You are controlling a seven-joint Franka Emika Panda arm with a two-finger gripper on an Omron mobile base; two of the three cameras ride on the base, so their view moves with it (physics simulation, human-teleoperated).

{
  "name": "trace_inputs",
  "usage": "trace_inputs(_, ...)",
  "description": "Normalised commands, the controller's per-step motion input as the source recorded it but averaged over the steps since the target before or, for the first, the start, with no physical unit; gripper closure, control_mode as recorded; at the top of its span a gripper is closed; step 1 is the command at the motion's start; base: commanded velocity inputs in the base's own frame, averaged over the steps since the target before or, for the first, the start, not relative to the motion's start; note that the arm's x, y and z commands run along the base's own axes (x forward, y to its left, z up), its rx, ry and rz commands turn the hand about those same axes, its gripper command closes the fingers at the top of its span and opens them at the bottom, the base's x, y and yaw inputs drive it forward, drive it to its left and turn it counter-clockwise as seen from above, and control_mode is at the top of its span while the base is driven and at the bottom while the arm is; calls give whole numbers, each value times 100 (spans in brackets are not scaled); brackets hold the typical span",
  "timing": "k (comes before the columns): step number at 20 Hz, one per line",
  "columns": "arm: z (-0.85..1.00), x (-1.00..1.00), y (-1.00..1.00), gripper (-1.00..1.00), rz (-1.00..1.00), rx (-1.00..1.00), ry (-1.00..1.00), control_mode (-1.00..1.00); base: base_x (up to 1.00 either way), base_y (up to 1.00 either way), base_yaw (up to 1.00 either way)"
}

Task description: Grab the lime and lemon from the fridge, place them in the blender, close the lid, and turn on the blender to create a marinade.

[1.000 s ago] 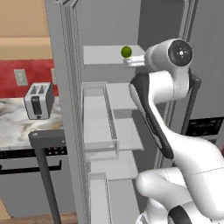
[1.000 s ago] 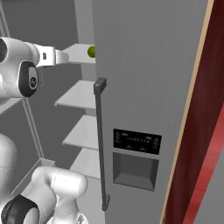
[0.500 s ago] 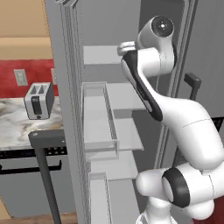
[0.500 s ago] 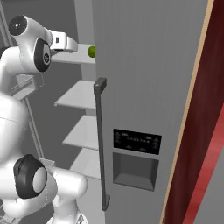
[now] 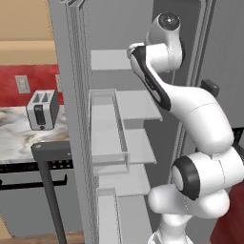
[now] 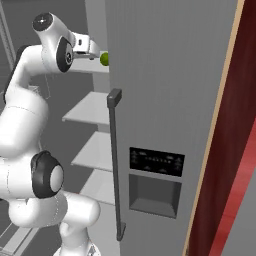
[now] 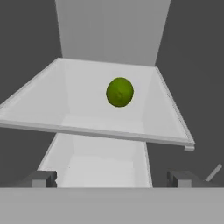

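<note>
The jaws stood spread wide with nothing between them, the gripper [image 7: 111,178] pointing into the open fridge [image 6: 165,90] at shelf height. A round green fruit [image 7: 120,92] sat alone on the upper shelf [image 7: 87,118], toward the back and a little right of centre, well apart from the fingertips [image 7: 43,178]. From its colour it was probably the lime, though a lemon of a similar green could not be ruled out.

To do the reach well, the hand would have needed to go straight in above the shelf's front edge, high enough to clear it, then settle so the fruit lay midway between the fingers before closing. A round, glossy fruit would likely roll if nudged from one side, so both fingers should have met it together, at its widest part.

In the right base view the fruit [image 6: 104,59] peeked out just past the door edge, beside the hand. The second fruit, blender and lid were nowhere to be made out. A toaster [image 5: 42,110] stood on the counter [image 5: 19,138] to the left.
</note>
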Motion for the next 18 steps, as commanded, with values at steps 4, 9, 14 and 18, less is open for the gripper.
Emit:
trace_inputs(4,-16,56,-15,-100,0,0,2,-100,0,0,0)
trace_inputs(9,-13,55,-11,-100,0,0,2,-100,0,0,0)
trace_inputs(14,-16,60,-1,-100,0,0,1,-100,0,0,0)
trace_inputs(18,-15,61,0,-100,0,0,1,-100,0,0,0)
